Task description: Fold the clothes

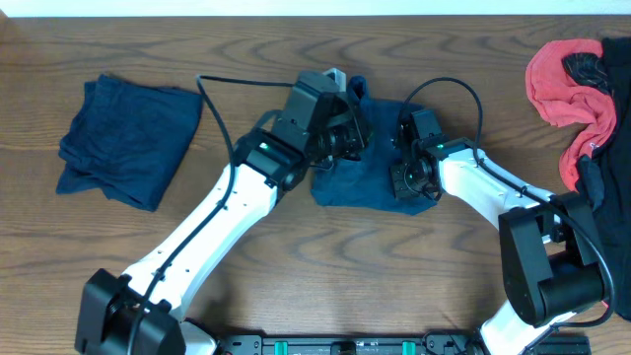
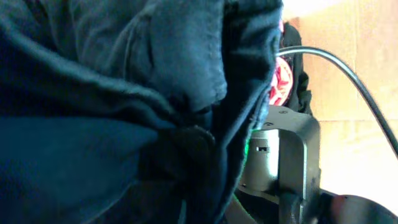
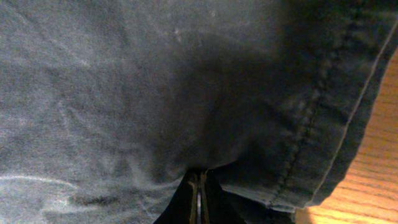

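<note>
Several pieces of the clothes lie on the table. One navy garment (image 1: 123, 138) rests folded at the left, untouched. The other navy garment (image 1: 360, 185) lies bunched in the middle between both arms. My left gripper (image 1: 347, 133) sits at its upper left edge. In the left wrist view the cloth (image 2: 124, 93) drapes over the camera, gathers to a tight knot and hides the fingers. My right gripper (image 1: 406, 166) is at the garment's right side. In the right wrist view this gripper (image 3: 199, 186) is shut, pinching a fold near the stitched hem (image 3: 311, 124).
A red cloth (image 1: 562, 84) and a black cloth (image 1: 601, 182) lie piled at the table's right edge, near the right arm's base. A black cable (image 1: 222, 108) loops from the left arm over the wood. Bare wood (image 3: 373, 168) shows beside the hem.
</note>
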Motion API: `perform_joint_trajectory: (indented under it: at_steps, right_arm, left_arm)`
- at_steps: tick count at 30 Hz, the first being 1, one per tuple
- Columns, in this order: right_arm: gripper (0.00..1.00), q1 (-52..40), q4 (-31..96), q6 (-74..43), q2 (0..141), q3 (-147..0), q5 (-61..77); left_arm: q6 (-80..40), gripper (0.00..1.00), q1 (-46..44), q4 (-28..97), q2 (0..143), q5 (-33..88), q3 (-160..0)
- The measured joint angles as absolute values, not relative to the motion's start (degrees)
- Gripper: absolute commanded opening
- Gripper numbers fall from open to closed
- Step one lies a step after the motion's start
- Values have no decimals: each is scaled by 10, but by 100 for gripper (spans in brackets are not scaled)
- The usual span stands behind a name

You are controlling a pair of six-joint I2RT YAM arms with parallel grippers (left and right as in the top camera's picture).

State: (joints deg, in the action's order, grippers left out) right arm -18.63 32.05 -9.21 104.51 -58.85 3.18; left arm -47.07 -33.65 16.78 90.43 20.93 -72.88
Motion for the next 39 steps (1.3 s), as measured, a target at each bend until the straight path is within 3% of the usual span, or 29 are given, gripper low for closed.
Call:
perform_joint_trajectory:
  at_steps: [1,5,6,20,30,39]
  right_arm:
    - [3,-186,321,-92,1045,-589,32]
    - [1,-186,321,-92,1045,-588,32]
    - [1,-187,321,-94,1045,-588,32]
    - [1,-182,327,-118,1045,-589,39]
    - [2,-170,332,-122,1045,-589,54]
    - [4,-170,333,-124,1045,-589,54]
  left_arm:
    - [-474,15,-340,163,908,207,-729]
    - [-482,39,-348,150,914,205,-729]
    - [-480,40,-349,147,914,206,-729]
    - [-371,41,-338,136,914,206,-730]
    - [-289,41,-245,175,901,248,-731]
    - [-242,38,-172,403,870,248,-740]
